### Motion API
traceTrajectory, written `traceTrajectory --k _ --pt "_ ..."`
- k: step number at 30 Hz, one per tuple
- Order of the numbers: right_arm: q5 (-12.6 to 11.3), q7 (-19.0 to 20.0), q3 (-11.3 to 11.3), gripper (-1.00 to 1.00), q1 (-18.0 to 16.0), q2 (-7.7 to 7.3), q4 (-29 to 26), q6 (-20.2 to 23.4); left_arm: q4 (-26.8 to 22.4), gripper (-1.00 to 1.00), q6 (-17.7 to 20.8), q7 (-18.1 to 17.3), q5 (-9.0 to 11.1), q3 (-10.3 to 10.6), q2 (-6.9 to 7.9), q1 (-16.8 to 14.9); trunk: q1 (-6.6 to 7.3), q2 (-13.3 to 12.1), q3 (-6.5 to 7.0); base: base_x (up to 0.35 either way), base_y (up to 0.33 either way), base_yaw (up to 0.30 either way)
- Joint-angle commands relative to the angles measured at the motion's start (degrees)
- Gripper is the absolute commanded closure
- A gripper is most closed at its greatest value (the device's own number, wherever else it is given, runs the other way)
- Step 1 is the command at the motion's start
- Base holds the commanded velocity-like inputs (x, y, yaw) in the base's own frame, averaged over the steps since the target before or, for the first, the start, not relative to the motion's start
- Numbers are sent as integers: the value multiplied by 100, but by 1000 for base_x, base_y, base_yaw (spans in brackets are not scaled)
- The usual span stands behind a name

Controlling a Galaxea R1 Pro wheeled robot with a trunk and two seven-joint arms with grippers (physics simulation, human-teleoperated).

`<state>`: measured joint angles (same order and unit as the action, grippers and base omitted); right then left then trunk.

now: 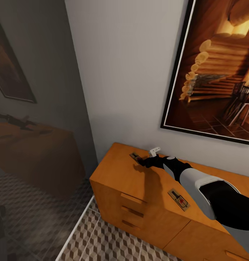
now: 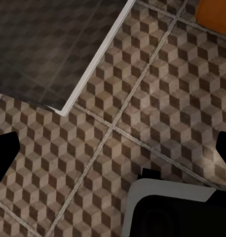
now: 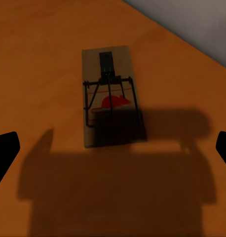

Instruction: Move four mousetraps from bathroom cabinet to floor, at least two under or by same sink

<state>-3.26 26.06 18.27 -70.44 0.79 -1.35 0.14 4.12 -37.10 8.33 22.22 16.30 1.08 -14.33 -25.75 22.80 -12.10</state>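
2 mousetraps (image 1: 178,199) lie on our cabinet (image 1: 113,170), each bearing a red mark, no legible writing. Our right gripper (image 1: 143,162) hovers wide open, empty, above the 11 o'clock trap (image 3: 111,96); the left claw we cannot tell.

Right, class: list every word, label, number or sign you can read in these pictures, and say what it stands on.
No readable text anywhere.
Mousetrap below the right gripper: a red mouse-shaped mark, no letters.
Second mousetrap on the cabinet: red mark, too small to read.
Framed picture: no words.
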Motion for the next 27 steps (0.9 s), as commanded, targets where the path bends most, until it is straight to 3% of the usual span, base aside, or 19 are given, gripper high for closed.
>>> traceTrajectory --k 1,27 --pt "-34 13 35 -100 -6 0 3 0 18 -100 -26 28 10 49 -3 -8 -3 12 -12 0 0 0" --pt "-33 13 36 -100 -5 -9 3 -4 18 -100 -26 28 10 49 -3 -8 -3 12 -39 0 0 0"
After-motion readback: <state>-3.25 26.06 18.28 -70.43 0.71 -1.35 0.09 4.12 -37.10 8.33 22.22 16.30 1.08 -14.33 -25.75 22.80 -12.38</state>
